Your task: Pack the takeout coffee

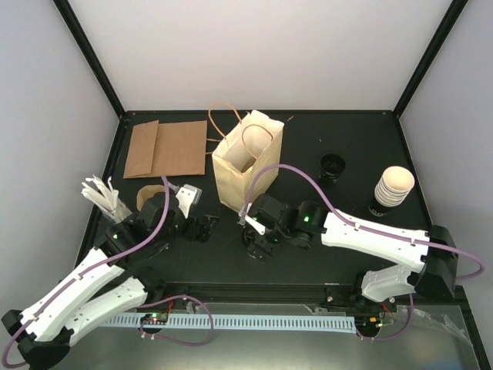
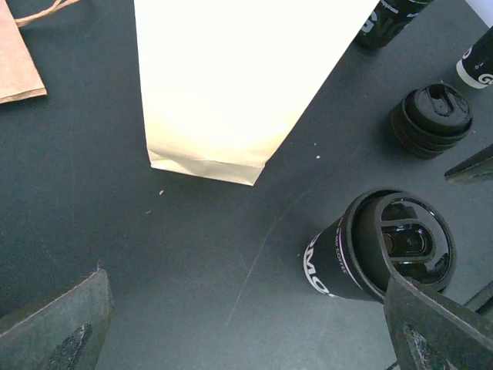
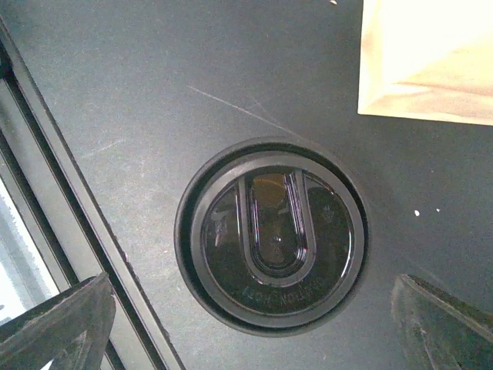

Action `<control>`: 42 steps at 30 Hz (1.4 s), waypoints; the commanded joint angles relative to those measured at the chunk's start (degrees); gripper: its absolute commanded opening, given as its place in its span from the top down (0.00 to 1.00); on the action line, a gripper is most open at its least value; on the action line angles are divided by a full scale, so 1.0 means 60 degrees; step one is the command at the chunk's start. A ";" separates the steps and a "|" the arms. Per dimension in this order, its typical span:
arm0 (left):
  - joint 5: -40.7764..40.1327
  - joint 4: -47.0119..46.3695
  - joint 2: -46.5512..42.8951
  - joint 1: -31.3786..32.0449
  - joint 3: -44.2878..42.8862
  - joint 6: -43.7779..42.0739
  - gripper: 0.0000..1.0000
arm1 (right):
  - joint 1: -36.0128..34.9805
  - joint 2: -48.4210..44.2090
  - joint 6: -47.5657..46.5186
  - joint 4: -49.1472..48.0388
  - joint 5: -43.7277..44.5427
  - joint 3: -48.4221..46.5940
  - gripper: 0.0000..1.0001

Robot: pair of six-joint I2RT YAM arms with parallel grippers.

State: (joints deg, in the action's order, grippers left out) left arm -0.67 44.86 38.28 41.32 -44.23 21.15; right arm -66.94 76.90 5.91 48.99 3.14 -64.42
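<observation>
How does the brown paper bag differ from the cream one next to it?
The brown bag lies flat and folded, while the cream bag stands upright with its mouth open. The brown bag is a darker kraft colour; the cream bag is pale. Both are paper bags, side by side.

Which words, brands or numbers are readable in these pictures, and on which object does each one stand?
"MO": large white letters, the rest hidden, on the black lidded cup.
"COFFEE": small white print beside them, same cup.
Raised lettering on the black lid: too faint to read.
White marks on the far black cups: cut off, unreadable.
</observation>
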 commanded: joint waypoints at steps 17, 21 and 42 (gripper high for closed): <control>-0.0178 -0.0355 0.0080 -0.0038 -0.0260 -0.0199 0.01 | -0.0206 0.0838 0.0150 0.0227 0.0844 -0.0692 0.00; -0.0166 -0.0357 0.0095 -0.0046 -0.0245 -0.0186 0.01 | -0.0136 0.1041 0.0211 0.0327 0.0707 -0.0645 0.01; -0.0164 -0.0321 0.0123 -0.0038 -0.0259 -0.0185 0.01 | 0.0306 0.1223 0.0390 0.0341 0.0362 -0.0674 0.05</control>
State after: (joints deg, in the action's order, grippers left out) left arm -0.75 43.81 38.76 41.32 -44.23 20.53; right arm -65.69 83.96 7.84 50.63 6.13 -67.70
